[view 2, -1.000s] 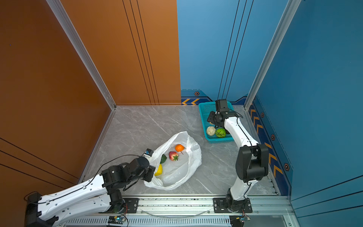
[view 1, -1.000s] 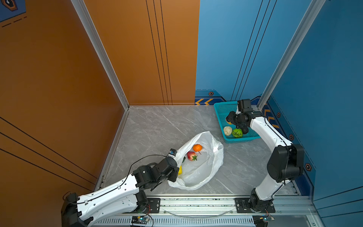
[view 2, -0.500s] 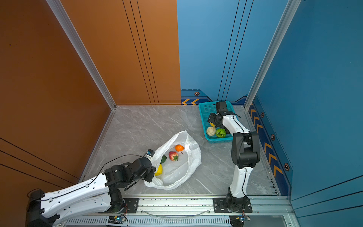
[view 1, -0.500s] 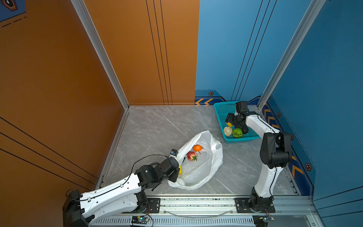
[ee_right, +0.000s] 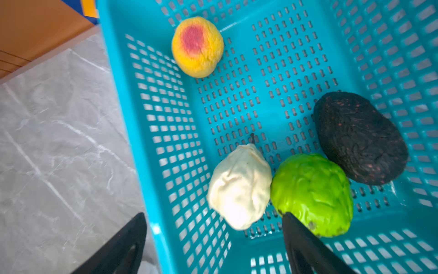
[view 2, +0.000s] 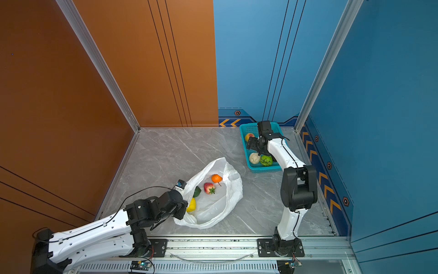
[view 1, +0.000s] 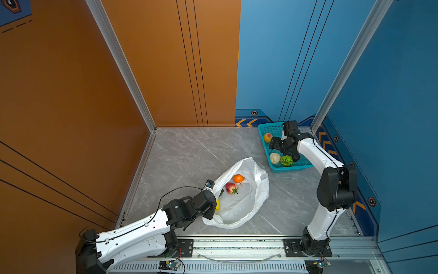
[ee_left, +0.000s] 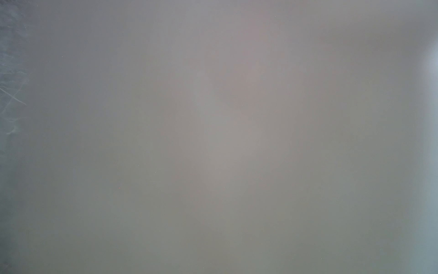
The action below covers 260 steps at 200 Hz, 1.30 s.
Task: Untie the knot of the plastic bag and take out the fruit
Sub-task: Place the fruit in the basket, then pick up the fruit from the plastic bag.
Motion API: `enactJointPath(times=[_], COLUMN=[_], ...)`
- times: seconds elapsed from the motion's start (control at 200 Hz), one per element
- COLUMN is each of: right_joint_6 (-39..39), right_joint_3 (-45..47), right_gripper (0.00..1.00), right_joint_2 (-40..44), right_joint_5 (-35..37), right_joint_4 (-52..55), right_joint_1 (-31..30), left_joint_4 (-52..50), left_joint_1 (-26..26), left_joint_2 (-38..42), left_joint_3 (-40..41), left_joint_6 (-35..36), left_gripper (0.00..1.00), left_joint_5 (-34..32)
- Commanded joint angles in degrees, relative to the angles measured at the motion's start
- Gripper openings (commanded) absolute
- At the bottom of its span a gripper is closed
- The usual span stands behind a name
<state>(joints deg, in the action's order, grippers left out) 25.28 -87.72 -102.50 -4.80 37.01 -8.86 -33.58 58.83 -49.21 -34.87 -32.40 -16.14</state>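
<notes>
Your right hand (view 1: 275, 144) hangs over the teal basket (view 1: 288, 169), jaws wide apart and empty. Four pieces of the fruit (view 2: 254, 157) lie in it: the red-yellow piece (ee_right: 197, 47) by itself, and the cream piece (ee_right: 239, 187), bright green piece (ee_right: 312, 194) and black piece (ee_right: 360, 137) together. The plastic bag (view 1: 258, 189) lies on the desk (view 1: 189, 154), mouth open, no knot to be seen, so emptying it is what remains: the orange piece (view 1: 238, 178), red piece (view 1: 230, 188), dark green piece (view 2: 197, 191) and yellow piece (view 2: 191, 205) sit inside. Your left hand (view 1: 211, 210) is closed at the bag's near rim, seemingly pinching the film; its wrist view gives only grey blur. Lift the right hand straight up clear of the basket wall, then come down from above on the orange piece, the nearest, and close on fruit alone, not loose plastic. Leave the left pinch alone so the mouth does not sag.
</notes>
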Motion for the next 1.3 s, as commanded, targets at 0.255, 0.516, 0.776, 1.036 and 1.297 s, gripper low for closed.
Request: enactJointPath(times=[0.255,0.516,0.776,1.036,1.297], right_joint_6=[-0.7,2.9,3.8,1.9,0.8], right_joint_3=[-6.5,-11.0,-7.6,0.2,16.6], right_gripper=[0.92,0.93,0.92,0.92,0.9], right_joint_2=[17.7,20.8,22.7,24.2,24.2], right_joint_5=[-2.4,0.2,2.3,6.2,9.3], right_joint_4=[15.9,20.2,22.0,20.2,10.5], right_joint_1=[-16.8,-34.1,-45.2,-52.1,-54.8], left_joint_4=[1.3,1.3,1.3,1.4,1.4], left_joint_1=[1.6,2.1,1.5,-0.4,-2.6], left_joint_2=[2.0,2.4,0.6,0.1,1.4], left_joint_3=[-2.5,-4.1,-5.8,-7.1,-6.5], left_joint_6=[0.6,1.3,3.2,6.6,7.4], left_gripper=[0.0,0.0,0.0,0.0,0.0], left_joint_5=[-5.5,-7.2,-7.6,-7.4,-5.5])
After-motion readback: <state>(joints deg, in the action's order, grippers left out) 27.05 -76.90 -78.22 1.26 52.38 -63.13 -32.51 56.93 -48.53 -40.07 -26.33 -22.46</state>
